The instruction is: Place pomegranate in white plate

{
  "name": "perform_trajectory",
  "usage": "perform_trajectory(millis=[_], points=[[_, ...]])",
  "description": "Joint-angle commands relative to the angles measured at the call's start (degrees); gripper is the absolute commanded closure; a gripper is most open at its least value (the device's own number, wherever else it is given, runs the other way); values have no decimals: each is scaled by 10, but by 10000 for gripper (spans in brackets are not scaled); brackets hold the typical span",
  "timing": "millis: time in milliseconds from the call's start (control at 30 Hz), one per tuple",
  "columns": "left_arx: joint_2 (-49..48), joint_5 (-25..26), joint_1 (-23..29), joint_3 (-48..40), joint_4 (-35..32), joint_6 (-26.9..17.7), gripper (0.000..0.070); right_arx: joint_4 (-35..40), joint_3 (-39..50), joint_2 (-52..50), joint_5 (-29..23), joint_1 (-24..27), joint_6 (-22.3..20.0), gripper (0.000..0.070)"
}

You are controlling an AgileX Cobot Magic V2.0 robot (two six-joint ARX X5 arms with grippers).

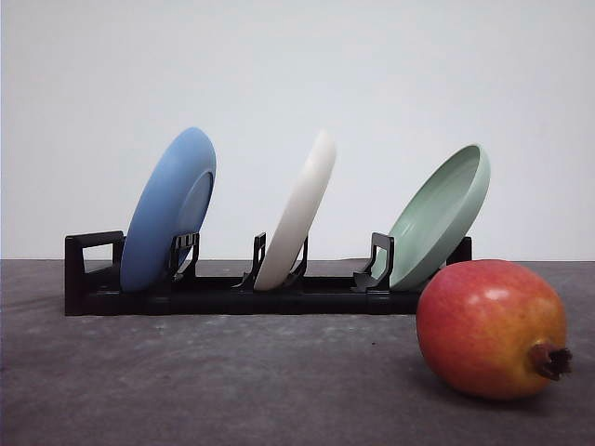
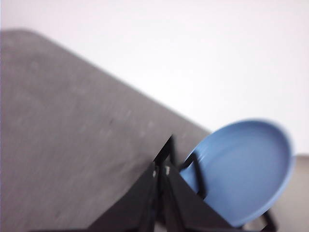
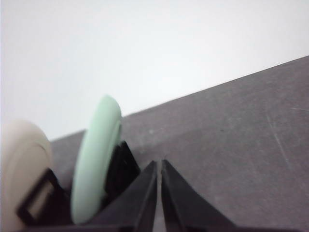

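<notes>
The pomegranate (image 1: 491, 327), red with orange patches and a dark calyx pointing right, lies on the grey table at the front right. The white plate (image 1: 297, 212) stands on edge in the middle slot of a black rack (image 1: 93, 279); its cream edge also shows in the right wrist view (image 3: 21, 169). My left gripper (image 2: 158, 170) is shut with its fingertips together, next to the blue plate (image 2: 241, 169). My right gripper (image 3: 159, 164) is shut too, empty, beside the mint-green plate (image 3: 96, 159).
The rack holds a blue plate (image 1: 169, 209) on the left and a mint-green plate (image 1: 439, 216) on the right, all leaning. Grey table (image 1: 232, 381) stretches in front of the rack; a white wall stands behind.
</notes>
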State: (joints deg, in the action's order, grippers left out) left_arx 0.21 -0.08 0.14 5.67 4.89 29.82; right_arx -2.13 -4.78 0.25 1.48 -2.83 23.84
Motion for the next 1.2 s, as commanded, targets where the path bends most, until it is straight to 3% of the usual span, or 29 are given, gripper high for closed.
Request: perform_trajectory(millis=[0,167,333,500,633,833,967,1167], points=[[2,0,1,32,5,7,697,-11,-27,0,2,0,41,690],[37,1,1,131,127,-1,697,-113,-112,7,16,0,40,693],[104,24,1,226,240,-54,697,-255,-207,53,19,0,29,693],[193,74,0,306,340,-130,697,-343,-282,122,60,0,-45,693],[260,119,0,354,398,-176,697,-361,-308,176,109,0,-104,693],[324,147,-27,383,392,-202,697,-355,-309,248,154,-8,-145,693],[346,135,-72,388,368,-207,697,-330,-309,272,146,-51,-159,693],[365,117,-144,389,331,-261,697,-302,-309,289,146,-118,-173,692]])
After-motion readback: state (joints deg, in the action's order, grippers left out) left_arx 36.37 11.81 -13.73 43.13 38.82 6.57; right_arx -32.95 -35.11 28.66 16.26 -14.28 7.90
